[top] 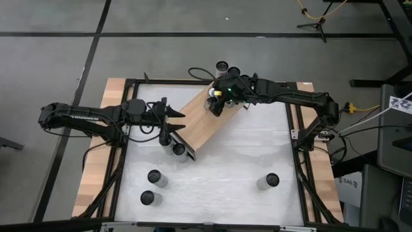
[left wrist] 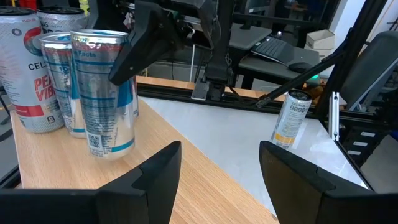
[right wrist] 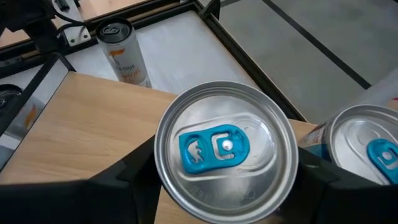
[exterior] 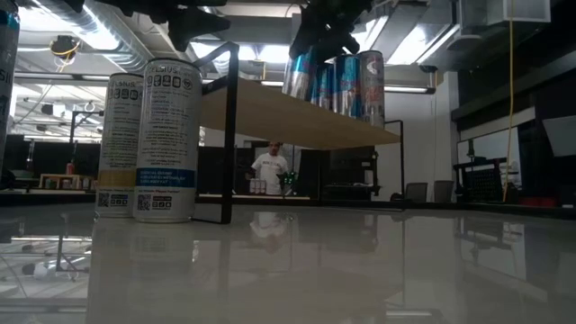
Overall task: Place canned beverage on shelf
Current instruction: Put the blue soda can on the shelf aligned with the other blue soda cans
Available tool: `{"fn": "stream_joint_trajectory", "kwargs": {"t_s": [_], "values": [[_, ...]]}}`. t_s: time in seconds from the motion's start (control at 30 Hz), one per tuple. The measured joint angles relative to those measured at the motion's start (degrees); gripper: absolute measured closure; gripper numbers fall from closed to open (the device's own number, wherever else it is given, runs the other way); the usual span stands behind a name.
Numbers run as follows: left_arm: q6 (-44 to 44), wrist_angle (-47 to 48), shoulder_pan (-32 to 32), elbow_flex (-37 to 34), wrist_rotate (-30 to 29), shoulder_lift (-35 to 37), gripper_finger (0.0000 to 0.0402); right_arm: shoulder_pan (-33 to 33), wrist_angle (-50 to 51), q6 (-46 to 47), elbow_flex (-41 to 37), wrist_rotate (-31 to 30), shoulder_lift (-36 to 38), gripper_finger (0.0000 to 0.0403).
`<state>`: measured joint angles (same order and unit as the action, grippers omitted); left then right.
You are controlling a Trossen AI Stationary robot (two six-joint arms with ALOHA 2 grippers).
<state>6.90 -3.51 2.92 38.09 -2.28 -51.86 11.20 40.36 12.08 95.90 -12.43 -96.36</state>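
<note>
A silver can with a blue pull-tab (right wrist: 225, 157) stands on the far end of the shelf (top: 205, 122), a light-brown wooden board lying at a slant across the white table (top: 244, 161). The right gripper (top: 217, 103) is clamped around this can from above, its dark fingers (right wrist: 127, 180) pressed to either side of the rim. Just beside it on the board stand more cans: a second blue-tabbed can (right wrist: 367, 155), and a white can with red lettering (left wrist: 28, 68) at the end of the row.

The left gripper (top: 172, 122) hangs over the near end of the shelf with its jaws parted and nothing between them, aimed along the board at the cluster.

Off the shelf, a white and orange can (right wrist: 124, 53) waits upright on the tabletop near the black frame. Two tall cans (exterior: 148, 139) stand together at table level, and three more loose cans (top: 154, 177) dot the front of the table.

A person in a white shirt (exterior: 270, 168) stands in the room beyond.
</note>
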Motion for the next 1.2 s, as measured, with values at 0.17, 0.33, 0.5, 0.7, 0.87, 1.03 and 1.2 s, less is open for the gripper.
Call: {"fn": "stream_joint_trajectory", "kwargs": {"t_s": [0.17, 0.33, 0.5, 0.7, 0.87, 1.03, 1.2], "values": [[0.0, 0.0, 0.0, 0.0, 0.0, 0.0, 0.0192, 0.0, 0.1, 0.1, 0.0, 1.0, 0.0, 0.0146], [0.0, 0.0, 0.0, 0.0, 0.0, 0.0, 0.0192, 0.0, 0.2, 0.2, 0.0, 5.4, 0.0, 0.0133], [0.0, 0.0, 0.0, 0.0, 0.0, 0.0, 0.0192, 0.0, 0.1, 0.1, 0.0, 6.9, 0.0, 0.0131], [0.0, 0.0, 0.0, 0.0, 0.0, 0.0, 0.0192, 0.0, 0.0, 0.1, 0.0, 7.1, 0.0, 0.0130], [0.0, 0.0, 0.0, 0.0, 0.0, 0.0, 0.0192, 0.0, -0.1, 0.1, 0.0, 7.1, 0.0, 0.0130], [0.0, 0.0, 0.0, 0.0, 0.0, 0.0, 0.0192, 0.0, -0.1, 0.1, 0.0, 7.1, 0.0, 0.0130], [0.0, 0.0, 0.0, 0.0, 0.0, 0.0, 0.0192, 0.0, -0.1, 0.1, 0.0, 7.1, 0.0, 0.0130]]}}
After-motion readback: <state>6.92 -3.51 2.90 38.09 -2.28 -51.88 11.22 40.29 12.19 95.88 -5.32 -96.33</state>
